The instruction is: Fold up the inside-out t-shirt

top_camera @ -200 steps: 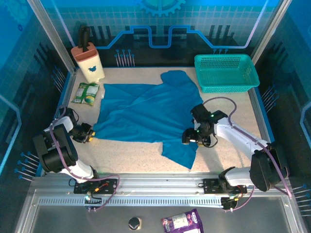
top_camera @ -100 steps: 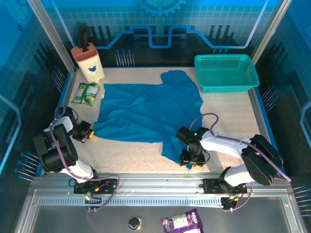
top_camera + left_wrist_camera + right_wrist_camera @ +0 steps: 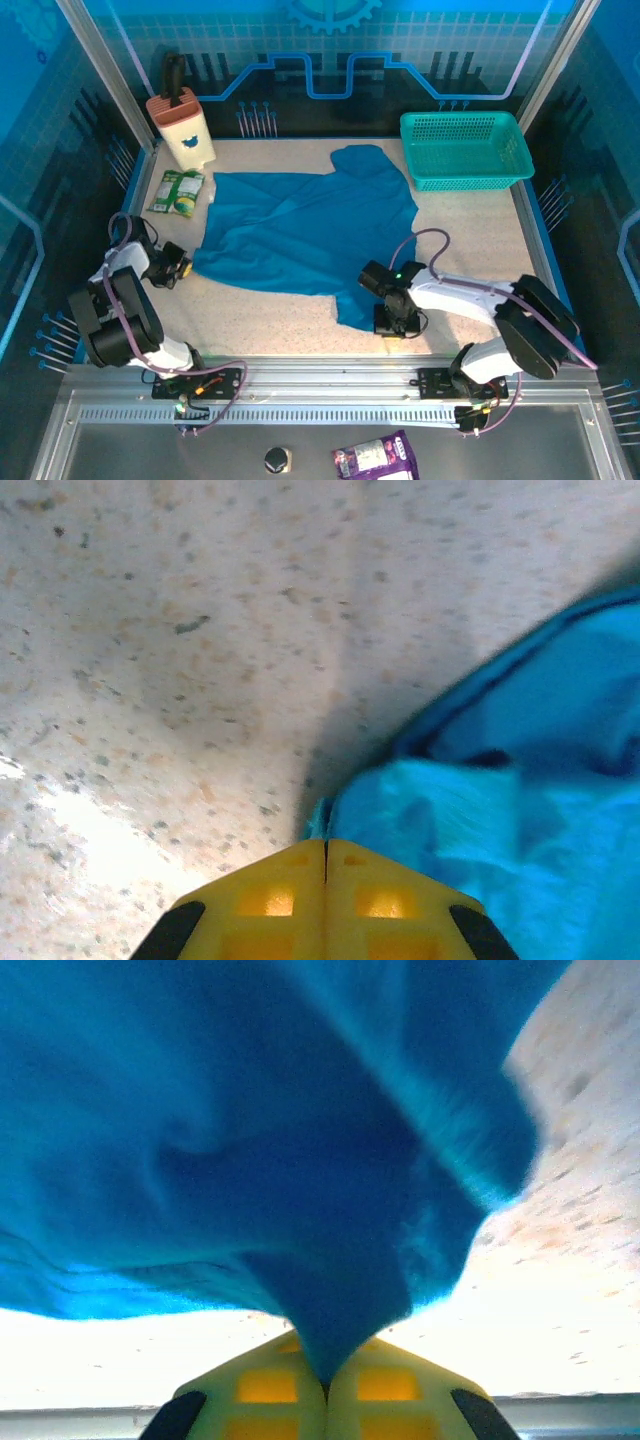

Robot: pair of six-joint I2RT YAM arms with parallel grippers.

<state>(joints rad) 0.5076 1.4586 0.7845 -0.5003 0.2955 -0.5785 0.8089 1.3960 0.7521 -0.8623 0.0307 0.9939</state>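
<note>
Top view, right gripper (image 3: pixel 394 320): low over the near middle of the table (image 3: pixel 270 318), clamped on the near hem of the inside-out t-shirt (image 3: pixel 300 225)
Top view, left gripper (image 3: pixel 178 268): at the table's left side, touching the shirt's near-left corner
Top view, shirt: spread wide and wrinkled across the middle, with one flap reaching toward the teal basket (image 3: pixel 465 148) at the far right and another running down to the right gripper

Left wrist view, left gripper (image 3: pixel 325 846): yellow fingers (image 3: pixel 270 900) pressed flat together, nipping the cloth's edge at their tip
Left wrist view, shirt (image 3: pixel 500 810): bunched just beyond and to the right of the tip, with speckled table (image 3: pixel 150 630) to the left

Right wrist view, right gripper (image 3: pixel 325 1375): fingers (image 3: pixel 265 1385) squeezed on a tongue of blue cloth that comes out between them
Right wrist view, shirt (image 3: pixel 250 1140): hangs in deep folds straight ahead of the fingers, with a strip of table (image 3: pixel 590 1210) at the right
</note>
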